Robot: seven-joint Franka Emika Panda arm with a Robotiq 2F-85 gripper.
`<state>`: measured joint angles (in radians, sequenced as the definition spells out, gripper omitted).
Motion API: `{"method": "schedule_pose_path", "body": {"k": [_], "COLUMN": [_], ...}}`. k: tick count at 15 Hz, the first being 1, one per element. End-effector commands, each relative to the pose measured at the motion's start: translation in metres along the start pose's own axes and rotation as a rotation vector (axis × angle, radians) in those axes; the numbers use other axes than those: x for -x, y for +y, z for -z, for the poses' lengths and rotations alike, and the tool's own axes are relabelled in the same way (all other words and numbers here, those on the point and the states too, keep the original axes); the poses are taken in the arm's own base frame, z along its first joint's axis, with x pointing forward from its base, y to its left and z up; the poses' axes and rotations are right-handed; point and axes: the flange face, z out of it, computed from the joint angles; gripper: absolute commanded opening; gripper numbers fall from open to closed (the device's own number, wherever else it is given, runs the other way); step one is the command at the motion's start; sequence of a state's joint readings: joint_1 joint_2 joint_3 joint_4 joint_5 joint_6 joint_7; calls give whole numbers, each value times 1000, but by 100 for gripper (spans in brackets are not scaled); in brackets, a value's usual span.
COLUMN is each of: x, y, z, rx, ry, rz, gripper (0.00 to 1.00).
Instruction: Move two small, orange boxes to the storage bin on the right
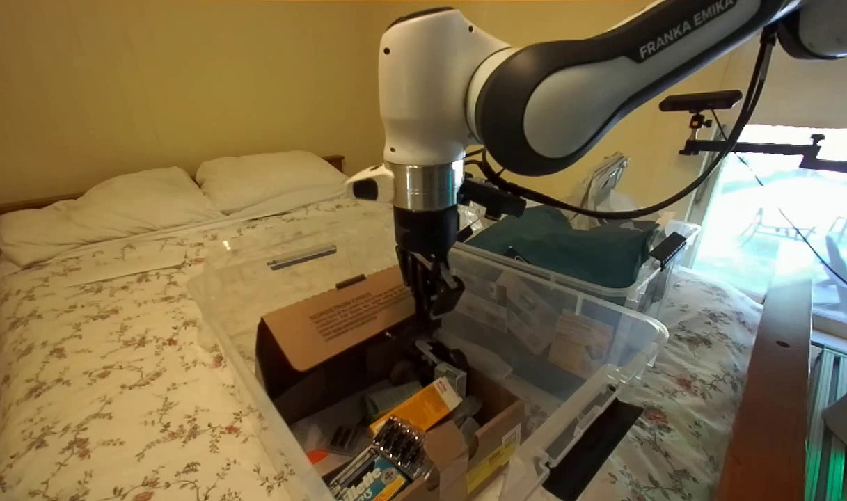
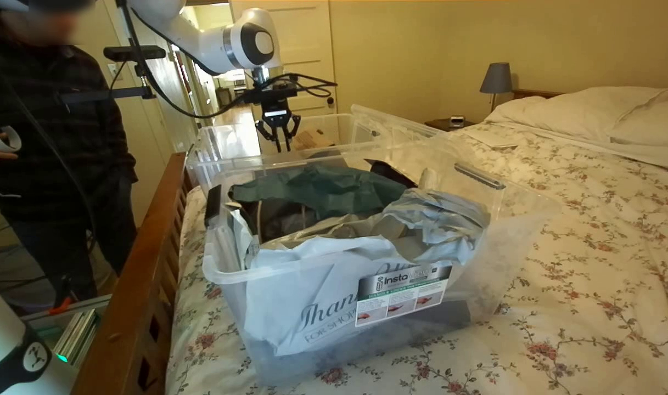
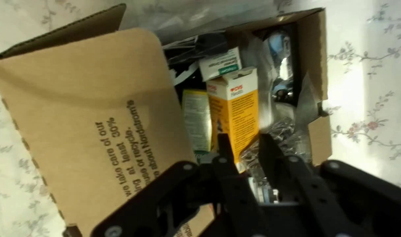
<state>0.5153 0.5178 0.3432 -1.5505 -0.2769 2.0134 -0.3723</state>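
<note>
Hanging above the brown box [image 3: 314, 49], the gripper [image 3: 243, 135] points down with its two fingers parted; through the gap the wrist view shows one end of an orange box [image 3: 243, 115]; whether the tips touch it, I cannot tell. The orange box lies inside the brown box, white end by a green-and-white carton [image 3: 220, 64]; a yellow-edged carton [image 3: 197, 121] sits just beside it, clear plastic [image 3: 264, 92] along its other side; a printed flap [image 1: 353, 320] rises at one edge of the brown box. Around that box stands a clear tub [image 1: 649, 334]; just beside the tub is the bin [image 2: 224, 276], teal cloth [image 2: 334, 186] and pale bags [image 2: 334, 312] inside; both are on the bed [image 2: 586, 307], close to the edge with the wooden rail [image 2: 141, 247] and well apart from the pillows [image 1: 270, 181] at the opposite edge; past the rail stands a person [image 2: 59, 181], partly cut off, holding a white ring-shaped device [image 2: 7, 140].
</note>
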Motion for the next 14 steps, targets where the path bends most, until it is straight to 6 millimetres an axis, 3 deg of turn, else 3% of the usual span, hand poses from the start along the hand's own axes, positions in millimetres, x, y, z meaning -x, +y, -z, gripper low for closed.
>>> {"method": "schedule_pose_path", "body": {"k": [1, 3, 6, 7, 9, 11, 14], "x": [9, 3, -4, -4, -4, -2, 2], "y": [-23, -33, -33, -31, -31, -28, -26], "z": [-15, -33, -64, -46, -64, -74, -107], "rx": [-117, -112, -36, -67, -62, 26, 87], "ry": [-60, -36, 24, 7, 17, -28, -53], "rz": [8, 18, -42, -10, -28, -40, -37], "gripper": [60, 73, 94, 77, 92, 99, 100]}}
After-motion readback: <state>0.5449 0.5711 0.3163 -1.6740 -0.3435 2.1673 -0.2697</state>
